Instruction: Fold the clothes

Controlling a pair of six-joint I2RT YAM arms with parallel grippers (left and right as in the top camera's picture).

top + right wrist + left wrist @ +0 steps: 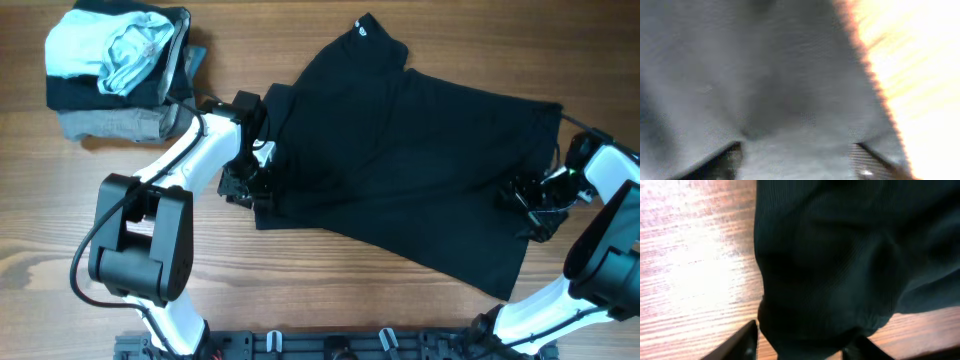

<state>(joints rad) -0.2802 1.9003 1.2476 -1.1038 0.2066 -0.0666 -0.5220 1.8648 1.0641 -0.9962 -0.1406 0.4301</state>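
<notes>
Black garment [400,170] spread on surface [330,300] — both hands [262,170] [528,200] open at its edges; small white mark near collar, unreadable.

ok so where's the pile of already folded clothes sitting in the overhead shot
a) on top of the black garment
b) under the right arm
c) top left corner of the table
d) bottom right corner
c: the folded stack lies at the table's top left, apart from the spread black garment.

garment [400,170]: black | stacked clothes [118,72]: light blue, navy, grey | table [330,290]: brown wood grain
</notes>
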